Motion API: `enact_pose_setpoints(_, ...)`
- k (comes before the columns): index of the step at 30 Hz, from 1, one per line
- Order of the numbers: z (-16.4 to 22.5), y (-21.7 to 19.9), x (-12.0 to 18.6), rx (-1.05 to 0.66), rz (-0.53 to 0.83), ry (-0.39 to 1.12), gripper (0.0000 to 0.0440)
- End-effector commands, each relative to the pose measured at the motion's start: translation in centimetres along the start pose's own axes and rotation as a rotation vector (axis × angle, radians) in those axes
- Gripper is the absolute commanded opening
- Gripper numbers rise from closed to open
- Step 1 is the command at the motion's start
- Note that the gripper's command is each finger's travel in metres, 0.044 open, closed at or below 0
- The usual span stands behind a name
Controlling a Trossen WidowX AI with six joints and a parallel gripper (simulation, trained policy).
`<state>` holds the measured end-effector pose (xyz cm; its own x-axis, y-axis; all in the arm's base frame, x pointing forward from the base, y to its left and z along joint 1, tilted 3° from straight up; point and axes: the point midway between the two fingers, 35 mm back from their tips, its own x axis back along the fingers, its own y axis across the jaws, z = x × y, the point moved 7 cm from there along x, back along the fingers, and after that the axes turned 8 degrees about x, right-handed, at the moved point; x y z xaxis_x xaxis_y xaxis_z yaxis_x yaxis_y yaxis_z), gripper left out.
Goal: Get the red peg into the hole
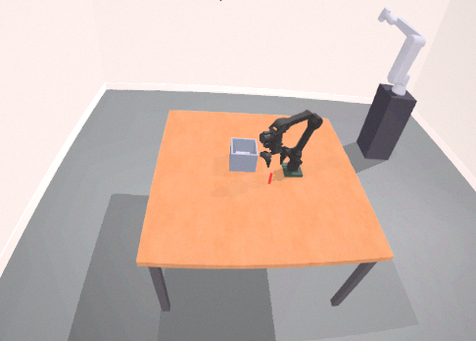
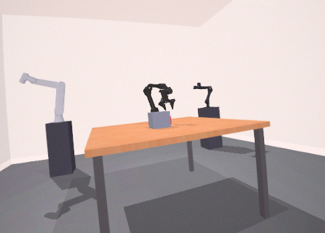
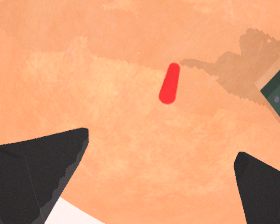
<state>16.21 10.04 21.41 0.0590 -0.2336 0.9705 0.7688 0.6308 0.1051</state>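
The red peg (image 1: 270,178) (image 2: 170,120) (image 3: 170,84) stands upright on the table, outside the box. The grey-blue open box (image 1: 243,163) (image 2: 159,120) stands to its left in the top view. A sliver of the pale plate shows inside the box there; its hole cannot be made out. My gripper (image 1: 275,164) (image 2: 169,109) (image 3: 165,149) is open and empty, pointing down above the table between the box and the arm's base. In the wrist view the peg is beyond the fingertips, above the gap between them, touching neither finger.
The arm's dark green base plate (image 1: 294,172) (image 3: 273,95) is to the right of the peg in the top view. The orange table (image 1: 255,233) (image 2: 124,139) carries the box, peg and arm. Other arms on dark pedestals stand away from the table.
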Motion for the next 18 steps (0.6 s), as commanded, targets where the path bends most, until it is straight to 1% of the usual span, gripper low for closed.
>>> enact_pose_setpoints(1, 0.1, 0.0, -1.4, -0.056, 0.052, -0.009, 0.044)
enact_pose_setpoints(18, -0.7, -0.6, -6.6, -0.186, 0.119, -0.037, 0.044)
